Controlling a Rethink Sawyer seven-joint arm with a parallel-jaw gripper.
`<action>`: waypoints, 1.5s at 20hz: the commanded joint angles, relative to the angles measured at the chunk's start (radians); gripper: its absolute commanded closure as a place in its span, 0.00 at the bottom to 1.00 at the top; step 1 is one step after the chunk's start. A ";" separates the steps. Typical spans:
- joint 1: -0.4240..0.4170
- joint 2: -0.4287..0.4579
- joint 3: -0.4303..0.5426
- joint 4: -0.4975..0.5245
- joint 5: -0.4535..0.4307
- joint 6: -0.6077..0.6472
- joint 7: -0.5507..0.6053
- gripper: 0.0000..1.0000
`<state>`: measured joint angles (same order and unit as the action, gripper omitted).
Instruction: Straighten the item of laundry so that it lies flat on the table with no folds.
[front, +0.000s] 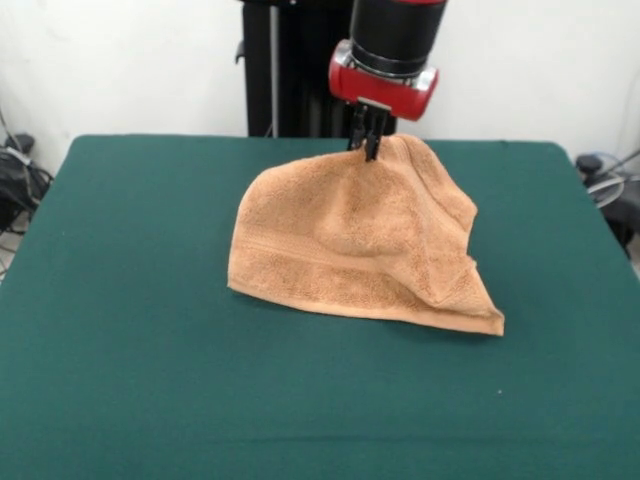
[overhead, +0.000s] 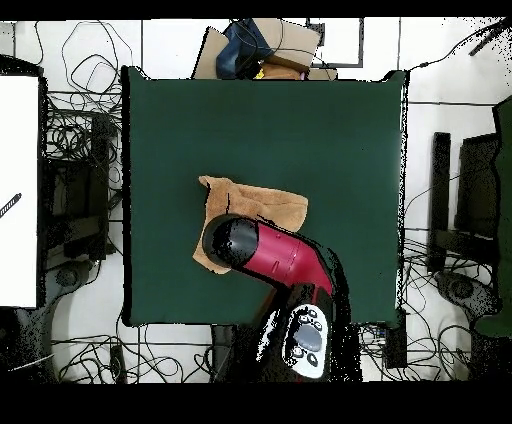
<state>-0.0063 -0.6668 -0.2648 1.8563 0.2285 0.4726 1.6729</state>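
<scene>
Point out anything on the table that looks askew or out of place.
The towel is not flat: the end effector pinches its top edge and holds it up in a tent, with a crumpled fold down one side. Its lower hem rests on the table.

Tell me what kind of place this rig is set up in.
Probably a robotics lab or test cell, not a home. A large dark green felt-covered table stands on a pale floor strewn with tangled black cables, and the red and black robot arm holds a light orange-tan terry towel in its gripper.
</scene>
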 joint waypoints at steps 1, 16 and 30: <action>-0.018 -0.023 0.046 0.004 0.057 0.032 0.232 1.00; -0.039 -0.042 0.058 0.015 0.042 0.060 0.191 1.00; -0.048 -0.044 0.029 -0.041 0.017 0.168 0.176 1.00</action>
<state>-0.0503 -0.6881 -0.2618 1.8459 0.2488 0.5522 1.6729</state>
